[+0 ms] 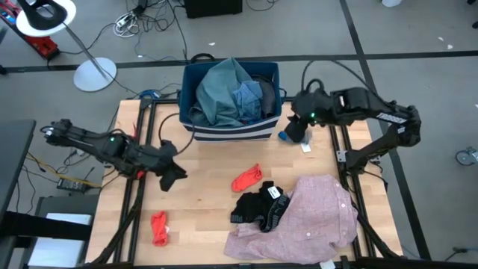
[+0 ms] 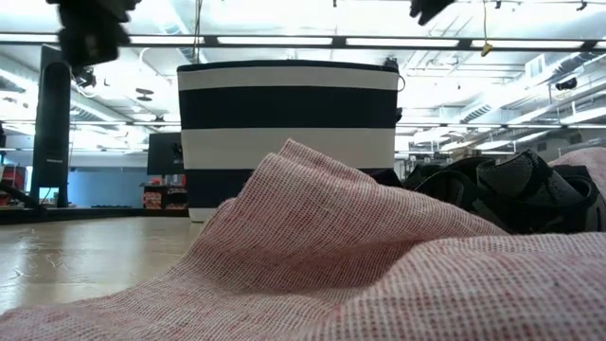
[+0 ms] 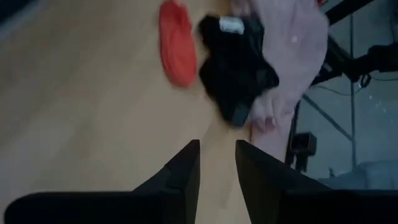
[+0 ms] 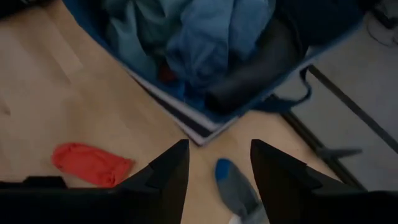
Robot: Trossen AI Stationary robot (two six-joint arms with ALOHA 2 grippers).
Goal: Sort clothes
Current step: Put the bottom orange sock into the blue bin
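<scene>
A dark blue bin with white stripes (image 1: pixel 231 128) stands at the table's far middle, holding teal-grey (image 1: pixel 220 93), blue (image 4: pixel 205 37) and dark (image 4: pixel 261 68) clothes. My right gripper (image 4: pixel 217 163) is open, its fingers high above a small blue-and-grey piece (image 4: pixel 236 193) that lies on the table right of the bin (image 1: pixel 287 136). My left gripper (image 3: pixel 217 168) is open and empty above the table's left part (image 1: pixel 173 173). One red piece (image 1: pixel 246 179) lies mid-table, another (image 1: pixel 158 228) near left. A black garment (image 1: pixel 258 205) lies partly on the large pink shirt (image 1: pixel 310 220).
The arm frames' dark rails (image 1: pixel 142 149) run along both table sides. A small white tag (image 1: pixel 306 147) lies by the blue-and-grey piece. The pink shirt fills the front of the low view (image 2: pixel 331 256), with the bin (image 2: pixel 284 133) behind. Bare wood (image 1: pixel 202 202) lies between the red pieces.
</scene>
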